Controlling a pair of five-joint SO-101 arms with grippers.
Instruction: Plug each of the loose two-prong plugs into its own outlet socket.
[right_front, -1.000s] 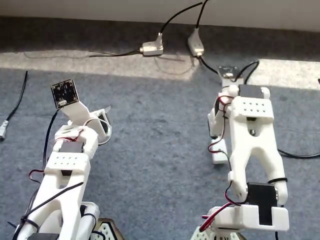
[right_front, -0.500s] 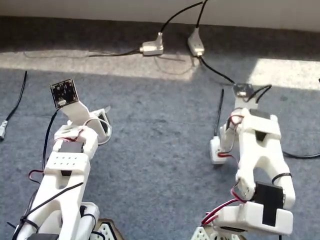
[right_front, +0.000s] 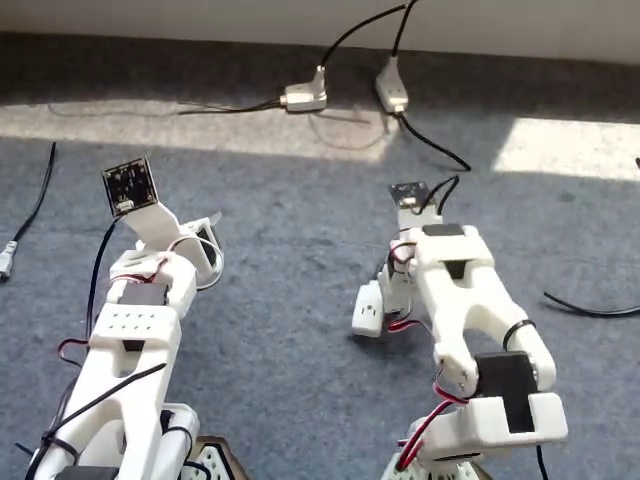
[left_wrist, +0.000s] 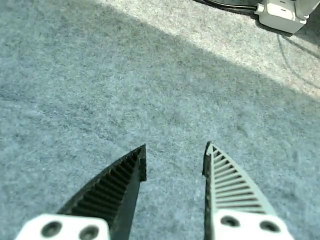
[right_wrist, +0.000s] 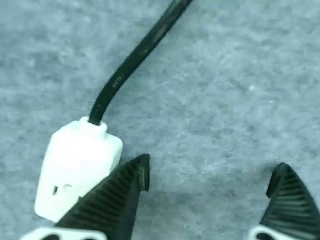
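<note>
A white socket block (right_wrist: 75, 170) on a black cable (right_wrist: 142, 50) lies on the grey carpet, just outside one finger of my right gripper (right_wrist: 212, 172). That gripper is open wide with only carpet between its fingers. From above, the same block (right_front: 367, 310) sits at the left side of the right arm (right_front: 455, 290). My left gripper (left_wrist: 174, 160) hangs open over bare carpet, and the high view places it (right_front: 205, 240) at the left. A white connector (left_wrist: 282, 10) lies ahead of it.
Two white connectors (right_front: 303, 97) (right_front: 393, 90) on black cables lie near the far wall. A small white plug (right_front: 5, 258) on a black cable sits at the left edge. Another black cable (right_front: 590, 308) crosses the carpet at the right.
The right arm has swung leftward and drawn back from the far side. The white socket block and its cable have shifted left with it. The left arm has kept still.
</note>
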